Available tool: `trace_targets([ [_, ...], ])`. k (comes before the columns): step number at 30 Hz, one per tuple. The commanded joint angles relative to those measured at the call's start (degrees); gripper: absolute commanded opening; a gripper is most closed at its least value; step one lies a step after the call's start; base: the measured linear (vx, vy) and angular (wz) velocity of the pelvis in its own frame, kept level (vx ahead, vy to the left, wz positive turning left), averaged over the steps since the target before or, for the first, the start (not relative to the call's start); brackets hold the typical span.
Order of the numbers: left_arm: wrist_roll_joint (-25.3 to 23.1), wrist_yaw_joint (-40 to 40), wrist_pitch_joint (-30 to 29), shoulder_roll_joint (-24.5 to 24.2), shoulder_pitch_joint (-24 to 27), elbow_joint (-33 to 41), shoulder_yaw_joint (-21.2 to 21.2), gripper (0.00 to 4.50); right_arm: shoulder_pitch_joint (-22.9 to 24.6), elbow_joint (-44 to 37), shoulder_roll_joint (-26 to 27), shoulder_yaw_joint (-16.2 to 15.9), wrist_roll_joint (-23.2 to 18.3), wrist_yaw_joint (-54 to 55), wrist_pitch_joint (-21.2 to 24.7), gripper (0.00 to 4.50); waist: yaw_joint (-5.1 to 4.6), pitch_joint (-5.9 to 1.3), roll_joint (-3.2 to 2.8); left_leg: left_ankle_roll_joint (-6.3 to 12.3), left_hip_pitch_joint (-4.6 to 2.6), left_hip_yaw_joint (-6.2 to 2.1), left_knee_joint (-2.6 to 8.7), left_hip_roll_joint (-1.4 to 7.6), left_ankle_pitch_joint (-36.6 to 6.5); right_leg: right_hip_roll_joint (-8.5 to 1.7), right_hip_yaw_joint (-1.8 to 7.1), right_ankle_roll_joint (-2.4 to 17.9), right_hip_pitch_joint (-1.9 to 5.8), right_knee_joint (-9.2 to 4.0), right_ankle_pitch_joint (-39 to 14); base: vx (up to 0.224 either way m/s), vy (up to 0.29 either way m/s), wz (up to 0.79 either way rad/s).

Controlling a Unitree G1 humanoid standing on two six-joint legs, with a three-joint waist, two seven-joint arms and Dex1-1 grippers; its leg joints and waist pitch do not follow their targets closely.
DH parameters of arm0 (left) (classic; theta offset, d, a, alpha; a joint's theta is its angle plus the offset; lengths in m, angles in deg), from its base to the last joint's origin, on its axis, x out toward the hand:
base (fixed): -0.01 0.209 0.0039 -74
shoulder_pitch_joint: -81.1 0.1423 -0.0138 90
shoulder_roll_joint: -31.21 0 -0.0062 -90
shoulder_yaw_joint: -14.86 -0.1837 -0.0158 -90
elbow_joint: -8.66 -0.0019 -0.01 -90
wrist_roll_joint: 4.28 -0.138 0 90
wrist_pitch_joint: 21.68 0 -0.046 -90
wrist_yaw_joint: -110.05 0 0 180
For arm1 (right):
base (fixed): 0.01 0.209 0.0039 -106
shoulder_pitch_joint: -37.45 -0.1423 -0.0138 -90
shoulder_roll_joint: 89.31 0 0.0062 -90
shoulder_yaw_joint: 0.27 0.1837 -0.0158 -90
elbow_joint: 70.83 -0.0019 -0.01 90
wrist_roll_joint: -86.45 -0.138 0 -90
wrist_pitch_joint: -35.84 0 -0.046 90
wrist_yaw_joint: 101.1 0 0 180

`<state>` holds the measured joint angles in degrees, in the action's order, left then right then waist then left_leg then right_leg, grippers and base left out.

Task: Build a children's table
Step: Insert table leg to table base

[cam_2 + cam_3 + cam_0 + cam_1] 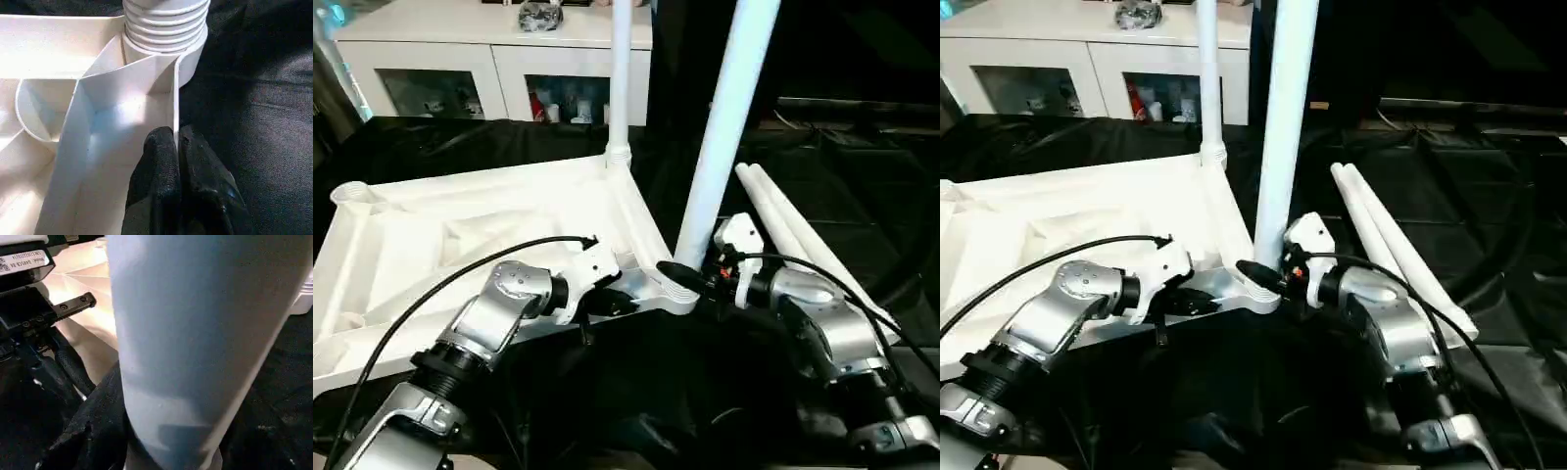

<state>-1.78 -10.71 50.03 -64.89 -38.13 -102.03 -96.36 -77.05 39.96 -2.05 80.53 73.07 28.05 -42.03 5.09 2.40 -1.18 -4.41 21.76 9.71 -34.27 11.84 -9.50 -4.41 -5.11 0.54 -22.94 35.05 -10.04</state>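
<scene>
Left gripper (pixel 175 147) pinched on side wall of white ribbed plastic tabletop (pixel 460 245); right gripper (pixel 690 279) clamped around upright white tube leg (pixel 724 127) just beside it.

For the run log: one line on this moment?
left tool: shut on tabletop rim | right tool: around near leg | two legs: loose

A white label (pixel 23 260) bears print too small to read.
</scene>
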Motion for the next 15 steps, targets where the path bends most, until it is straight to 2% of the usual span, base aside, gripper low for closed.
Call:
trace_targets([
  [1,0.6,1.7,1.5,-0.8,-0.8,1.9,0.7,0.00,2.0,4.5,-0.5,-2.5,1.4,-3.0,1.4,1.92,0.05,-3.39,0.19,0.97,-0.93,-0.39,4.33,1.26,-16.6,-3.77,2.72,9.4,2.66,-5.00,-19.1,0.000,0.000,0.00],
  [3,0.7,2.4,2.1,-1.0,-0.8,2.0,0.5,0.00,1.9,4.8,-0.6,-2.6,1.5,-3.6,0.8,1.92,0.06,-3.43,0.13,0.97,-0.94,-0.40,4.33,1.29,-16.8,-3.82,2.73,9.5,2.64,-5.02,-18.7,0.000,0.000,0.00],
  [4,0.8,3.1,2.6,-1.2,-0.9,2.2,0.3,0.00,1.9,5.0,-0.7,-2.8,1.4,-4.3,0.4,1.92,0.11,-3.45,-0.29,0.94,-0.96,-0.47,4.35,1.32,-16.7,-3.77,2.77,9.8,2.63,-4.86,-17.9,0.000,0.000,0.00],
  [5,0.8,3.1,2.6,-1.2,-0.9,2.2,0.3,0.00,1.9,5.0,-0.7,-2.8,1.4,-4.3,0.4,1.92,0.01,-3.43,-0.08,0.97,-0.92,-0.40,4.37,1.29,-16.8,-3.68,2.75,9.9,2.68,-4.88,-17.4,0.000,0.000,0.00],
  [9,1.5,7.6,4.3,-2.8,-1.7,2.9,-0.5,0.00,1.1,5.9,-1.1,-3.2,1.2,-7.6,-0.8,1.92,-0.01,-3.38,-0.36,0.83,-1.04,-0.44,4.46,1.34,-18.1,-3.69,2.72,10.4,2.61,-4.93,-17.7,0.000,0.000,0.00],
  [15,1.0,5.6,3.4,-2.2,-2.3,1.9,0.5,0.00,0.8,7.8,-0.6,-2.9,2.5,-7.0,-2.8,1.92,0.01,-3.31,-0.22,0.54,-1.13,-0.47,4.52,1.37,-18.7,-3.76,2.75,10.5,2.60,-4.99,-18.7,0.000,0.000,0.00],
])
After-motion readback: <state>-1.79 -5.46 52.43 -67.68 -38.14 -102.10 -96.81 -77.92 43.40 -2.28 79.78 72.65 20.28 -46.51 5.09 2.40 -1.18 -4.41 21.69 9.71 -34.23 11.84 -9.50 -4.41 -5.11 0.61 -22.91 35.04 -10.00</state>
